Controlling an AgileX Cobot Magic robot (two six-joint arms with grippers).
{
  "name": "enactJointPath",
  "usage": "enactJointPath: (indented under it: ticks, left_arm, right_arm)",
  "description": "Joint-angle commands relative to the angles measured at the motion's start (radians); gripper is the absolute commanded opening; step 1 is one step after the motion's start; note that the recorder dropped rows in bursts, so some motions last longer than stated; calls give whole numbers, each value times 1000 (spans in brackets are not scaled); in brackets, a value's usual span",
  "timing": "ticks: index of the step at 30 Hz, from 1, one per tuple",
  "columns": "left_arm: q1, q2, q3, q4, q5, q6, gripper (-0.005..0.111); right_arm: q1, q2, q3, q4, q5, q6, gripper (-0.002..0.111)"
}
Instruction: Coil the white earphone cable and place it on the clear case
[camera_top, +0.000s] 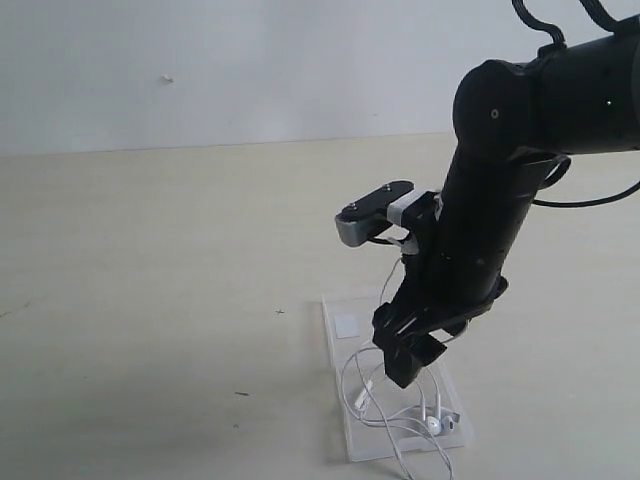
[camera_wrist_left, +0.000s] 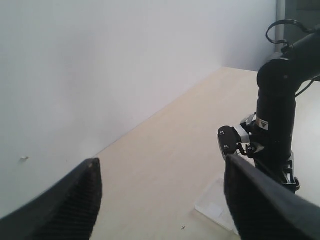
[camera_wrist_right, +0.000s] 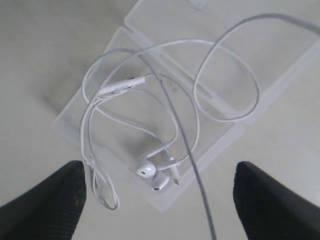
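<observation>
The white earphone cable (camera_wrist_right: 172, 112) lies in loose loops on the clear case (camera_wrist_right: 165, 25). Its two earbuds (camera_wrist_right: 152, 176) and its plug rest near one corner, and the inline piece (camera_wrist_right: 120, 86) lies on the same half. One loop (camera_wrist_right: 102, 192) hangs over the case's edge onto the table. A blurred strand (camera_wrist_right: 192, 165) runs nearer the camera between the fingers. My right gripper (camera_wrist_right: 160, 205) hovers open just above the case (camera_top: 332, 305) and cable (camera_top: 400, 420), holding nothing. My left gripper (camera_wrist_left: 162, 200) is open and empty, well away from the case (camera_wrist_left: 212, 202).
The beige table (camera_top: 150, 280) runs back to a white wall (camera_top: 250, 70). The right arm (camera_top: 480, 230) leans over the case and hides part of it. The left arm does not show in the exterior view.
</observation>
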Motion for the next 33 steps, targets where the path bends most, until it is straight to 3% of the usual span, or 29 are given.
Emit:
enactJointPath:
  ticks: [1,21,33]
  left_arm:
    - [2,-5,-3,-8,-10,-5,67]
    - [2,-5,-3,-8,3,-5,67]
    - [2,-5,-3,-8,22,-5,67]
  right_arm:
    - [2,-10,-6,-47,36,33,77]
    - [2,-8,-6,-92,227,45,77]
    - [2,-15,-8,-170,212,81,77]
